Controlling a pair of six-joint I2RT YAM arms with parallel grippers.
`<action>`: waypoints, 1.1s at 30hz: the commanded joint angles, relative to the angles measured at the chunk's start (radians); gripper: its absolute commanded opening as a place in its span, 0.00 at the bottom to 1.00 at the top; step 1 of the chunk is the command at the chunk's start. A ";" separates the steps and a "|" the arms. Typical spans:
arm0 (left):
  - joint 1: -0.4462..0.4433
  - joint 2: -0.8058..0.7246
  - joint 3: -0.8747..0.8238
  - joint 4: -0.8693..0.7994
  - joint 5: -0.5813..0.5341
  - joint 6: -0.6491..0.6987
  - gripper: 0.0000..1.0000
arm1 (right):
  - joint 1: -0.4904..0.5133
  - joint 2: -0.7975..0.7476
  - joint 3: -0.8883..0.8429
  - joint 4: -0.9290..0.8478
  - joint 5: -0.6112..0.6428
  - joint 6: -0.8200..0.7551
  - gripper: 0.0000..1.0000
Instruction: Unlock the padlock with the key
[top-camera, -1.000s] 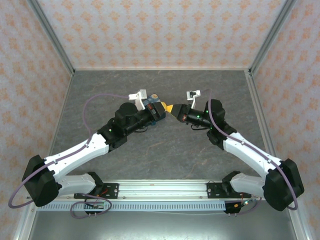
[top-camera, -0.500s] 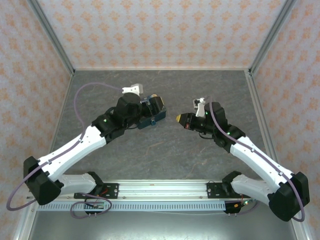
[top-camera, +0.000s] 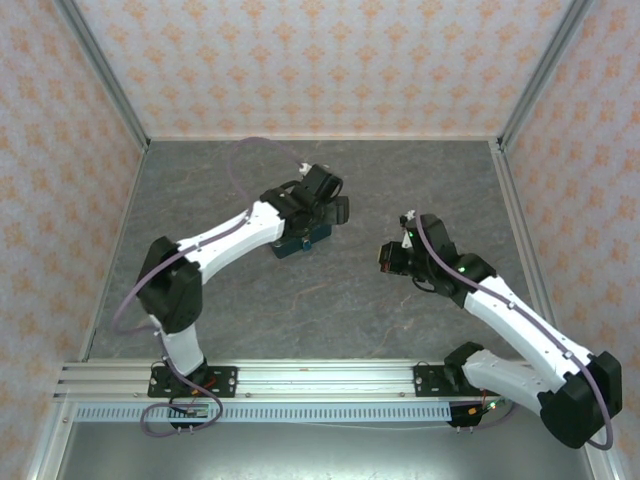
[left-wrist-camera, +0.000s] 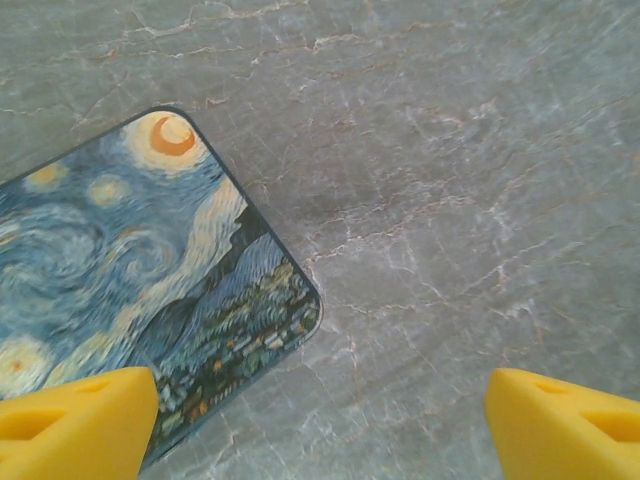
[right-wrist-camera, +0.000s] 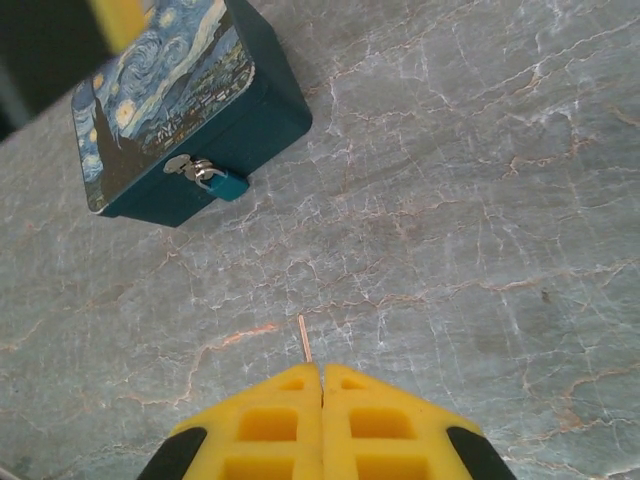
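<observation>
The padlock (right-wrist-camera: 222, 182), a small blue-teal body on a silver shackle, hangs on the front of a starry-night printed box (right-wrist-camera: 165, 90). That box (top-camera: 303, 238) lies on the table. My right gripper (right-wrist-camera: 321, 368) is shut on the key, whose thin pale blade (right-wrist-camera: 304, 338) pokes out ahead of the fingertips; the head is hidden between them. It hovers to the right of the box (top-camera: 387, 257), well apart from the padlock. My left gripper (left-wrist-camera: 320, 425) stands wide open above the box's lid (left-wrist-camera: 120, 260), holding nothing, with one finger (left-wrist-camera: 80, 420) over the lid's corner.
The grey marbled table (top-camera: 330, 300) runs between patterned walls, with metal posts at the back corners. Open floor lies between the box and my right gripper. The left arm's elbow (top-camera: 165, 270) is bent high at the left.
My left gripper has let go of the key and opened above the box. The right gripper has drawn back from the box, still shut on the key.
</observation>
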 joint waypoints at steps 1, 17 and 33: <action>0.012 0.068 0.102 -0.079 -0.030 0.047 0.86 | 0.003 -0.050 -0.011 -0.040 0.048 -0.011 0.00; 0.018 0.310 0.268 -0.136 0.053 0.029 0.89 | 0.002 -0.094 -0.034 -0.078 0.063 -0.006 0.00; -0.053 0.199 0.089 -0.127 0.148 0.199 0.83 | 0.001 -0.084 -0.031 -0.114 0.105 -0.033 0.00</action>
